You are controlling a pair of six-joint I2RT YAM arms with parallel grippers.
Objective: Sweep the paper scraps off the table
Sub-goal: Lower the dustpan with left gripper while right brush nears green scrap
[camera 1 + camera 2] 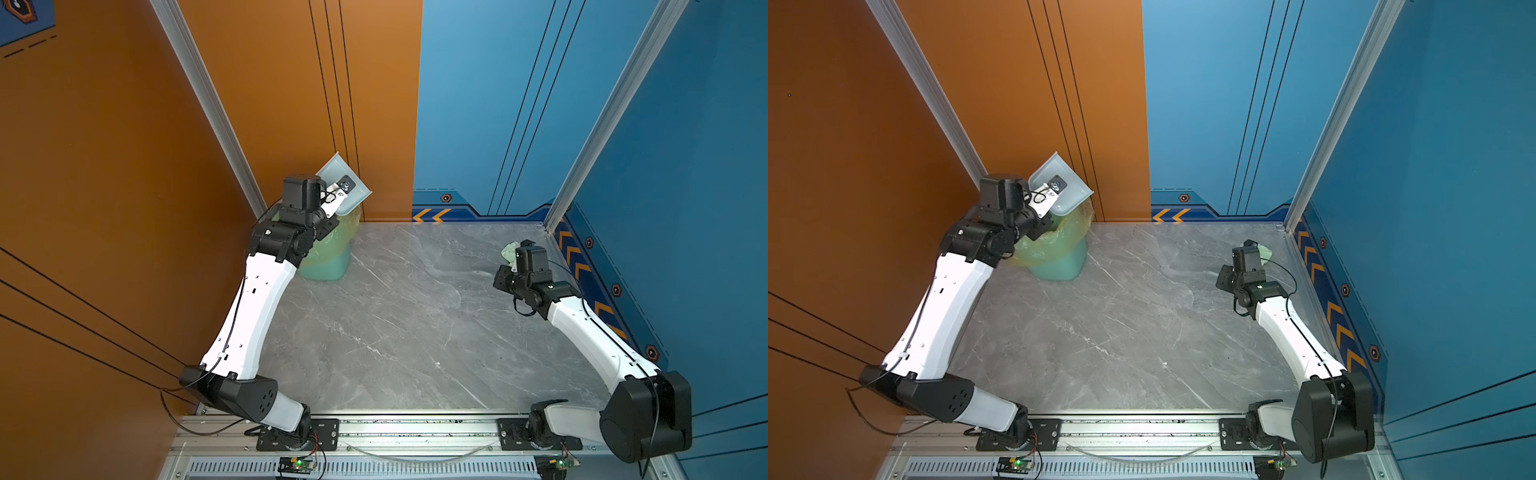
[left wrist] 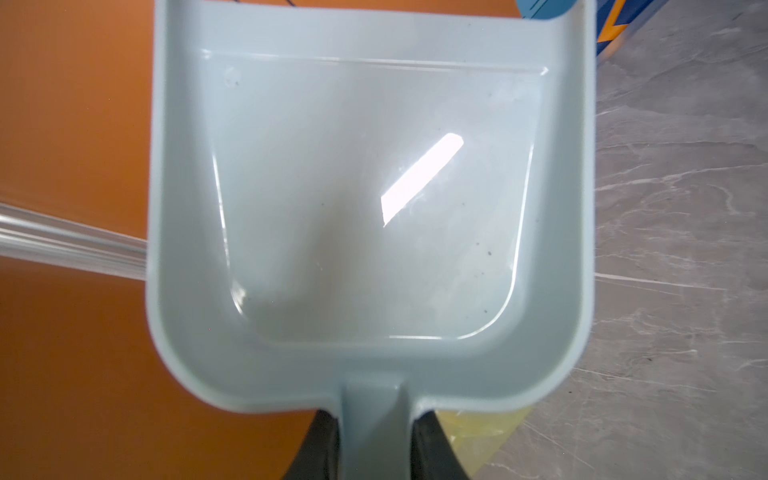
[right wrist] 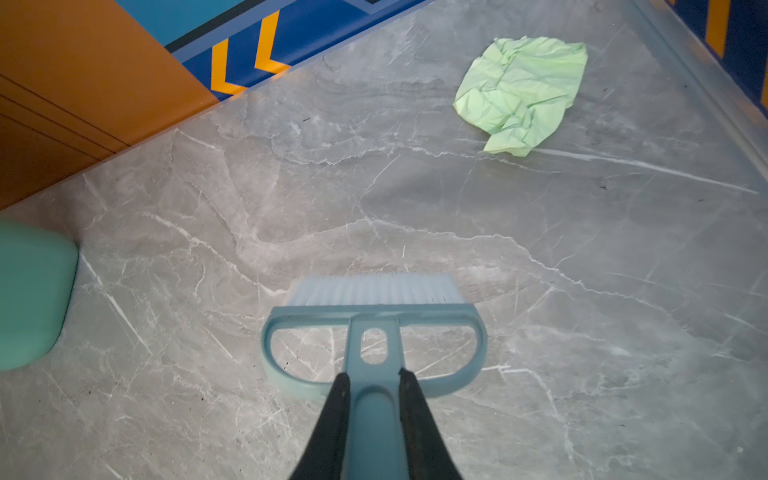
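Paper scrap (image 3: 519, 93): one in my view, pale green, on the counter (image 1: 415, 316) near its far right corner, apart from the brush (image 3: 374, 289). Right end effector (image 3: 374, 376) clamped on brush handle. Left end effector (image 2: 374, 415) clamped on dustpan (image 2: 374, 199) handle, pan tilted over the lined bin (image 1: 328, 262). Pan holds only dark specks; bin contents hidden.

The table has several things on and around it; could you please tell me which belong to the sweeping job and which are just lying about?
Job in hand:
green paper scrap
brush in right gripper
dustpan in left gripper
lined bin
table

Just lying about:
front frame rail
circuit board
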